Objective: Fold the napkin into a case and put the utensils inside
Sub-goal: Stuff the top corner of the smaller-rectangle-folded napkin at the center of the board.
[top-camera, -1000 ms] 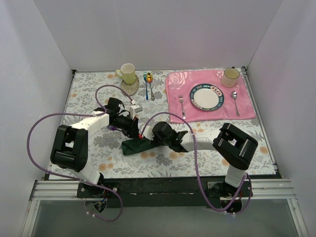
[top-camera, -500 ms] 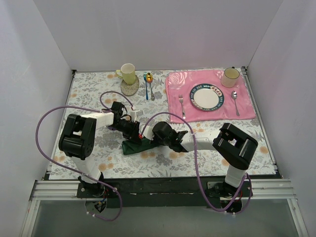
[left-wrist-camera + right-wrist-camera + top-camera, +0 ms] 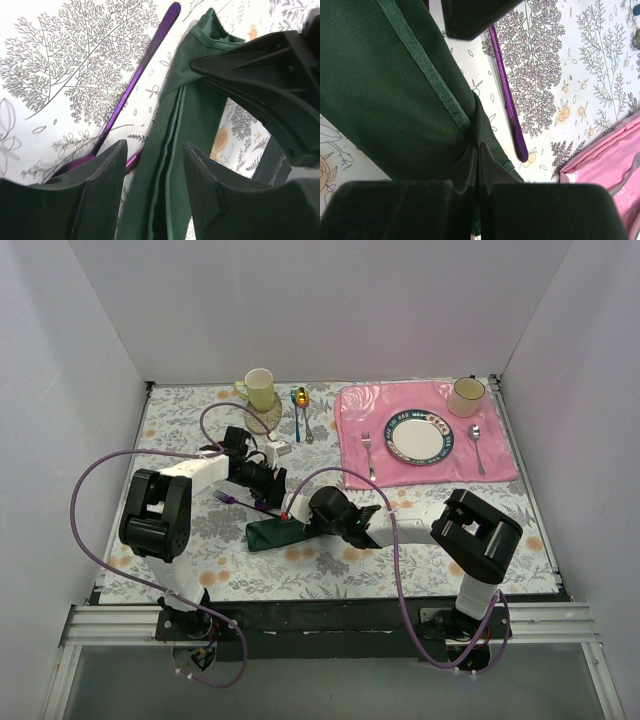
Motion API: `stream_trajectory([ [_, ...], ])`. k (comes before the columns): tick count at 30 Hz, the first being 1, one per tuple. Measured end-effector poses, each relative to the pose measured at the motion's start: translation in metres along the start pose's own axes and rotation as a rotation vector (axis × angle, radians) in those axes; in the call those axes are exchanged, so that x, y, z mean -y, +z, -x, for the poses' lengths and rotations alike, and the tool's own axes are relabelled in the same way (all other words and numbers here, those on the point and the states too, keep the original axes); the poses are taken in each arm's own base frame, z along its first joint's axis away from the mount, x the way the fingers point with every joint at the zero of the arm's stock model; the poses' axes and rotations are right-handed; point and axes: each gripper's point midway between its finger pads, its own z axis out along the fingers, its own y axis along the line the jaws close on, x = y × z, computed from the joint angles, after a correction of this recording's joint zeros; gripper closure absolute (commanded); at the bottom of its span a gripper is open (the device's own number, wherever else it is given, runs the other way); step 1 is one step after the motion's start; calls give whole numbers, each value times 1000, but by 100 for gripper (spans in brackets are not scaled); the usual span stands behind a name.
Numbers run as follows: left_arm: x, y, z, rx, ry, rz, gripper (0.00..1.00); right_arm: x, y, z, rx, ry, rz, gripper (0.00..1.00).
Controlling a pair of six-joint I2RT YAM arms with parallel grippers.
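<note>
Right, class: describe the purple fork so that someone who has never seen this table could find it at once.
Find the dark green napkin folded near the middle of the floral tablecloth. Just left of it lies the purple fork, tines pointing left. It is slim and shiny purple, unlike the silver fork on the pink placemat.

Left arm: I reach forward and inward, held low. My left end effector point(image 3: 268, 481) points toward the right one, with the jaws apart and empty. Right arm: I stretch out leftward with the forearm near level. My right end effector point(image 3: 298, 524) is closed tight, and its fingertips point(image 3: 492, 167) pinch a fold of the napkin point(image 3: 380, 90).
</note>
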Motion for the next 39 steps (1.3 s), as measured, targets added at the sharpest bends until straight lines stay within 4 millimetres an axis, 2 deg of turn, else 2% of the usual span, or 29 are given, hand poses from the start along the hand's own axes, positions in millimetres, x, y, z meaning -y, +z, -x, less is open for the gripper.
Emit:
stream_trajectory([
  [6, -2, 21, -17, -80, -24, -48, 47, 0, 0, 0, 0, 0, 0, 99],
  [9, 3, 24, -15, -89, -21, -65, 47, 0, 0, 0, 0, -1, 0, 99],
  [15, 8, 30, -15, -102, -10, -85, 56, 0, 0, 0, 1, -1, 0, 99],
  [19, 12, 35, -18, -116, -6, -98, 58, 0, 0, 0, 1, -1, 0, 99],
  [22, 13, 36, -18, -118, -4, -103, 63, 0, 0, 0, 1, -1, -1, 99],
  [26, 10, 37, -22, -131, 1, -92, 94, 0, 0, 0, 1, 0, -1, 99],
  [28, 8, 40, -25, -143, -8, -90, 99, 0, 0, 0, 0, 1, -1, 99],
  [32, 9, 41, -27, -148, -20, -95, 100, 0, -1, 1, -13, 8, 8, 99],
  [38, 9, 42, -28, -150, -33, -100, 100, -3, -8, 4, -73, 59, 63, 78],
  [39, 9, 42, -28, -151, -34, -99, 100, -4, -9, 6, -82, 71, 73, 67],
])
